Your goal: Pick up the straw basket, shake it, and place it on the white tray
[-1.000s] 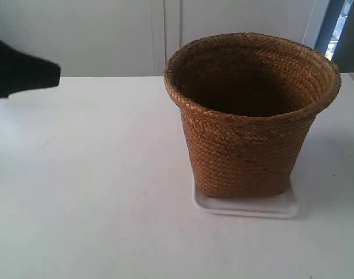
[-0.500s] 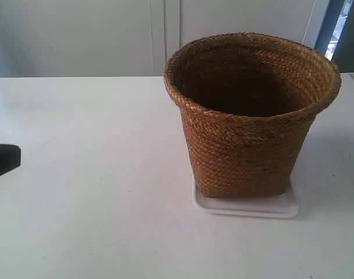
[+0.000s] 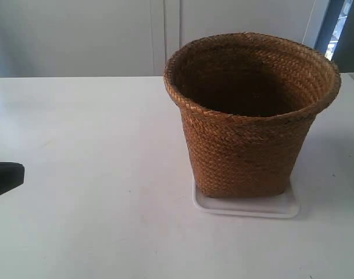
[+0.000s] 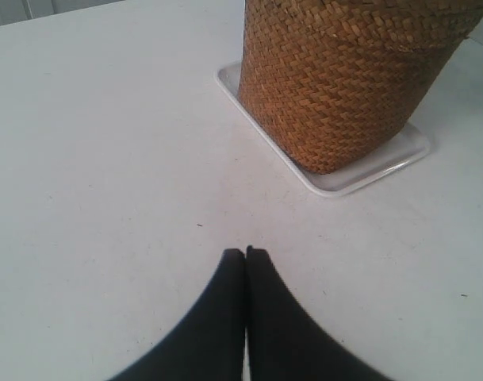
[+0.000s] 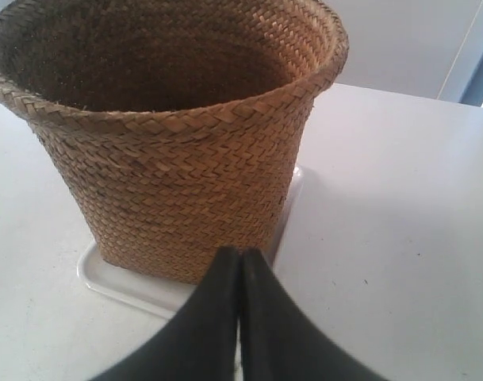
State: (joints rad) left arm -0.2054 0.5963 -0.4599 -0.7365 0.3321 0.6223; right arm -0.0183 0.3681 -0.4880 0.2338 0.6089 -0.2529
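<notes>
Looks like a bare lab or test room: plain white worktop (image 3: 95, 145), pale wall panels (image 3: 78, 35) at 12 o'clock, window strip (image 3: 341, 26) at 1 o'clock.

Straw basket (image 4: 336, 87) set on the white tray (image 4: 384, 163), left gripper (image 4: 246, 252) closed nearby.
The brown braided basket stands upright with its base inside the tray's low rim, and a strip of bare white tray shows along two sides. Both rest on a plain white surface (image 4: 106, 159) with a few tiny dark specks. The gripper's black jaws are pressed together, hold nothing, and sit apart from the tray.
</notes>
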